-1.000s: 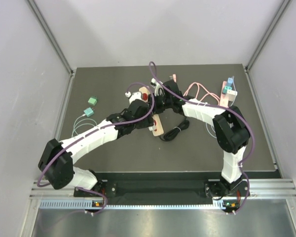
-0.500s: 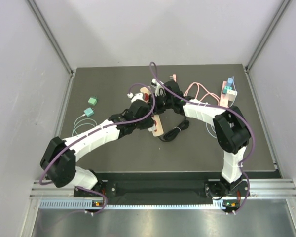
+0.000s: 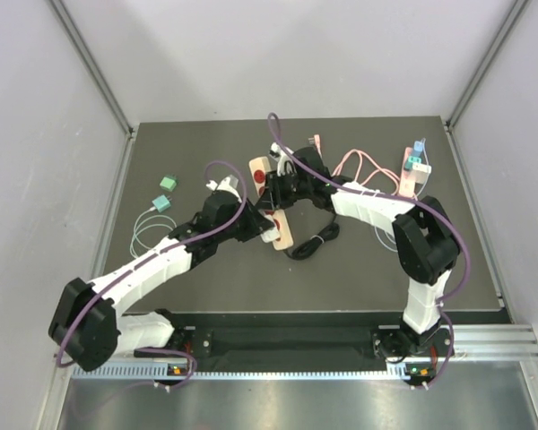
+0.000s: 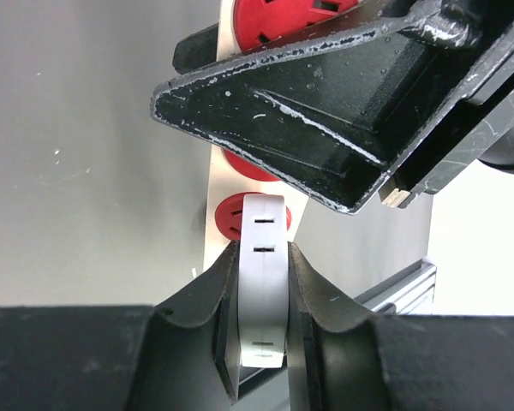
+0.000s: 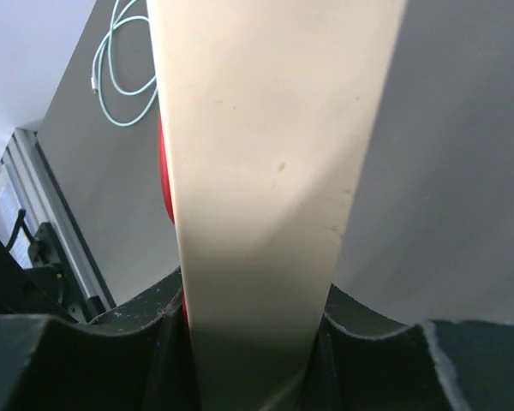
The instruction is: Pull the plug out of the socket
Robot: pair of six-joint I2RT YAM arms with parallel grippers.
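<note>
Right jaws are clamping the socket strip (image 5: 265, 171) (anchoring it); left jaws are squeezing the plug (image 4: 264, 282), seemingly just clear.

Top view: you get bright, even light, faint shadows on table (image 3: 341, 278). Your right wrist view: power strip (image 5: 265, 171) too close, soft, shaded at 6 o'clock. Left wrist: plug (image 4: 264, 274) sharp, white glare at 3 o'clock.

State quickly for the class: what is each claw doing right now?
Left claw: shut on the white plug.
Right claw: shut on the beige socket strip.
</note>
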